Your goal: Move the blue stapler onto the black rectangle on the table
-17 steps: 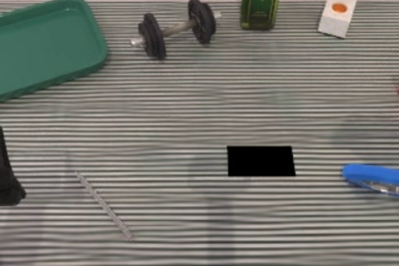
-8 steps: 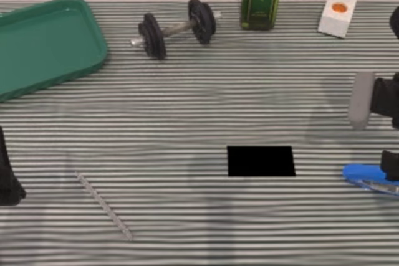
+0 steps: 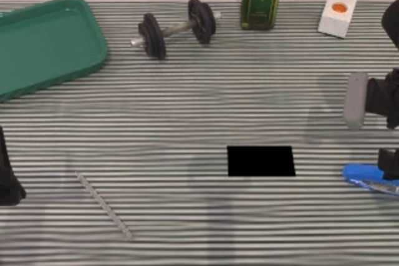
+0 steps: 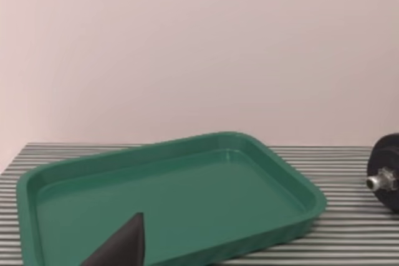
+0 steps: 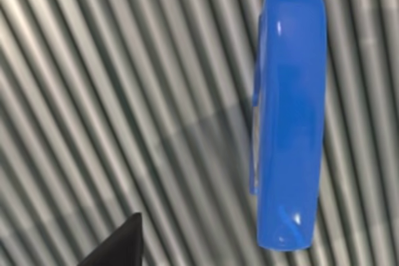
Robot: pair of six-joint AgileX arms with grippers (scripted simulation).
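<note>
Nothing moved yet — blue stapler (image 3: pixel 368 177) lies at the counter's (image 3: pixel 187 110) right edge.
Right claw (image 3: pixel 388 167) above it, grip state unclear — black rectangle (image 3: pixel 260 161) bare.

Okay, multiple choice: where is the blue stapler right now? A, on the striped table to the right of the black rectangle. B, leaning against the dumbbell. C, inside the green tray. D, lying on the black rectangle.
A: the blue stapler lies on the table, apart from the black rectangle, at the top view's right edge.
</note>
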